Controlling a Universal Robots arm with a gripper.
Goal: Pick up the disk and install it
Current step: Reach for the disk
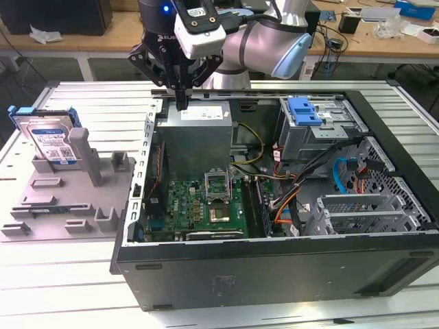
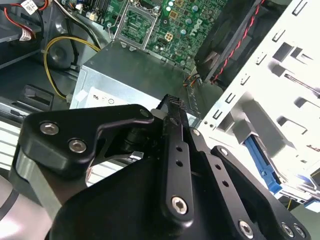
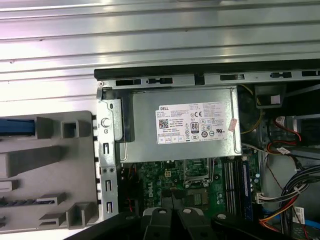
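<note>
Nothing done yet: disk (image 1: 49, 139) sits untouched in grey rack (image 1: 68, 199) at exterior view's left, claw (image 1: 182, 105) pressed together, empty, over PSU (image 1: 202, 133); pick + install both left.

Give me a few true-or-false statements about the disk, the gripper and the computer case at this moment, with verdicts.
1. The disk stands in the grey fixture, outside the computer case. True.
2. The gripper holds the disk. False: it is shut on nothing, above the power supply.
3. The computer case is open, with the motherboard exposed. True.
4. The disk is to the exterior view's right of the computer case. False: it is to the exterior view's left.
</note>
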